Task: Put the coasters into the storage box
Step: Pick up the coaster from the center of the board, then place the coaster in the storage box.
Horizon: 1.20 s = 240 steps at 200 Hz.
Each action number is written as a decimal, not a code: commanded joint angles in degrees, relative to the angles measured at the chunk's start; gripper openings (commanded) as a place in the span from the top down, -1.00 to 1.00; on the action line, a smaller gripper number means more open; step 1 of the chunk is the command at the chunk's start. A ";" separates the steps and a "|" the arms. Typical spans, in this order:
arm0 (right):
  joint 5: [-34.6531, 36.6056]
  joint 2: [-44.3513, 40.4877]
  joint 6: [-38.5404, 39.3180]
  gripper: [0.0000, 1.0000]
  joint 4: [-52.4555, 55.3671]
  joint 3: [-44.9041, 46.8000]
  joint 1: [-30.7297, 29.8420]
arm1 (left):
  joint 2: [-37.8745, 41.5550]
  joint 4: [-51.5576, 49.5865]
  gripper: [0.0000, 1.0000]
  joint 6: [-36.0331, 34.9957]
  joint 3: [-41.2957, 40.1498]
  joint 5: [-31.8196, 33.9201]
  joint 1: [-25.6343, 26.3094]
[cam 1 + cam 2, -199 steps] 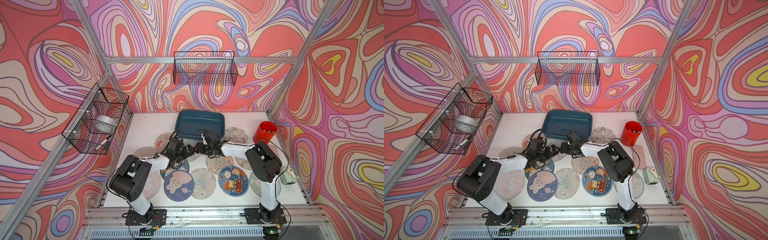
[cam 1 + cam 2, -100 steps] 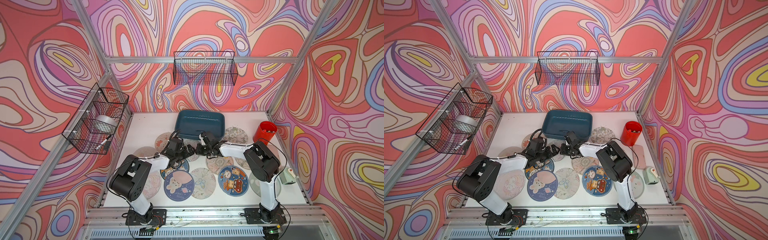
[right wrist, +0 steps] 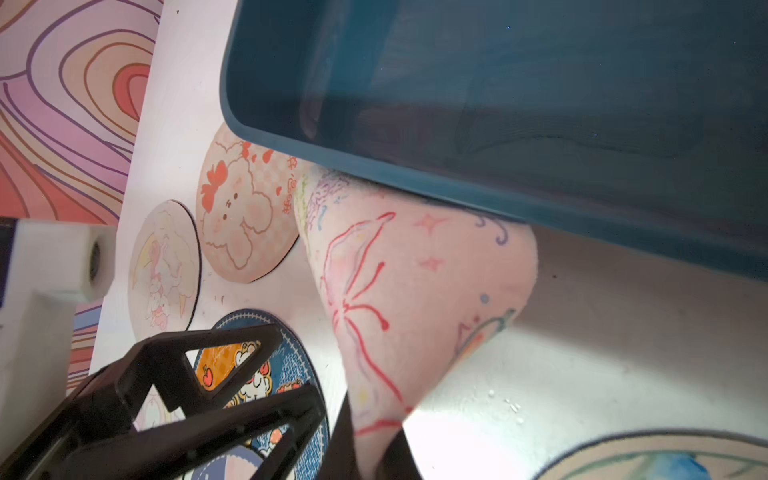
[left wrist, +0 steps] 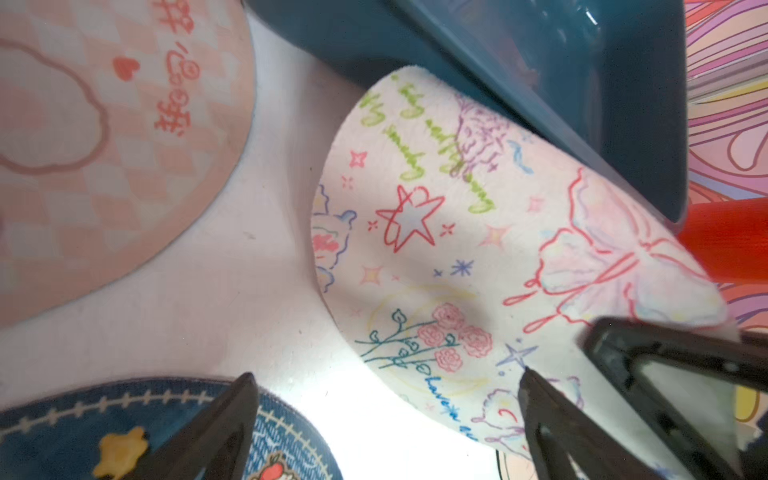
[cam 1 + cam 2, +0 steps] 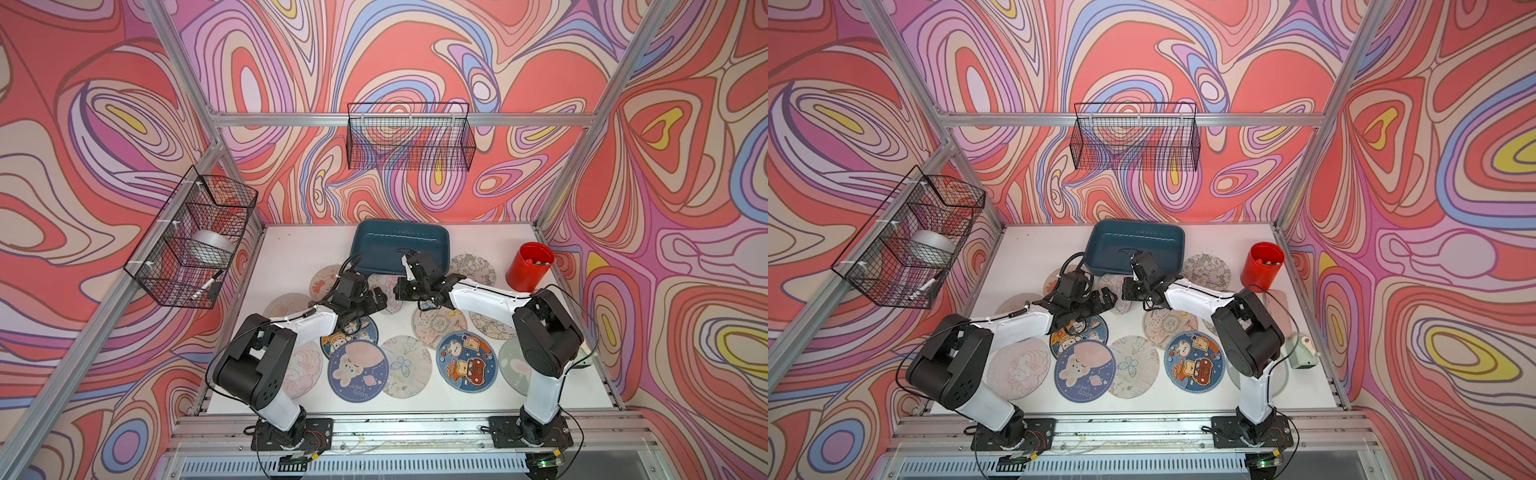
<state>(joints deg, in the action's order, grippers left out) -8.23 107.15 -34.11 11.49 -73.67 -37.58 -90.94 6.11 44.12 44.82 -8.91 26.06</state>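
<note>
The teal storage box [image 5: 386, 249] [image 5: 1121, 245] stands at the back middle of the table. Just in front of it, my right gripper [image 3: 374, 451] [image 5: 397, 292] is shut on the edge of a pale coaster [image 3: 415, 282] [image 4: 457, 232] drawn with a red butterfly, star and roses. That coaster is bent upward, and its far edge lies against the box's near wall [image 3: 478, 187]. My left gripper [image 4: 386, 374] [image 5: 380, 300] is open beside it, holding nothing. One fingertip [image 4: 528, 376] is over the held coaster, the other over a blue-rimmed coaster [image 4: 62, 428].
Several more coasters lie flat across the table's front and middle, among them a pink checked one [image 3: 245, 208] and a blue rabbit one [image 5: 357, 370]. A red cup [image 5: 530, 268] stands at the right. Wire baskets hang on the back wall [image 5: 409, 137] and left wall [image 5: 195, 241].
My right gripper's jaws have closed on the pale coaster's edge and lifted it slightly. The left gripper stays open and has hardly moved.
</note>
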 commanded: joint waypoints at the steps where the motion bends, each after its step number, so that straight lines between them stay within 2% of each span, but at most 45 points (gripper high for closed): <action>1: 2.48 -4.39 2.63 1.00 1.71 -0.65 -0.06 | 3.68 -0.67 -1.00 -2.38 0.33 1.11 0.13; 49: 6.65 -10.93 4.69 1.00 4.12 -1.09 -0.04 | 10.73 -0.28 -1.00 -3.01 -2.99 2.42 0.14; 91: 15.38 -8.65 7.57 1.00 6.69 -7.59 -0.04 | 15.50 2.70 -1.00 0.24 -7.24 2.75 0.13; 149: 18.65 4.55 10.73 1.00 5.13 -21.33 0.71 | 18.84 -3.40 -1.00 -2.13 -7.48 5.11 0.13; 209: 14.36 19.92 7.81 1.00 5.04 -37.23 4.66 | 20.51 -6.73 -1.00 -5.27 -5.95 6.21 0.04; 240: 12.54 24.73 5.43 1.00 4.25 -39.28 7.56 | 21.06 -9.14 -1.00 -7.16 -4.66 8.85 0.08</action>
<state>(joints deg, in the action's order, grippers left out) 6.00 128.99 -26.28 16.69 -111.46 -32.27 -71.18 0.34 39.33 38.13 -3.22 26.20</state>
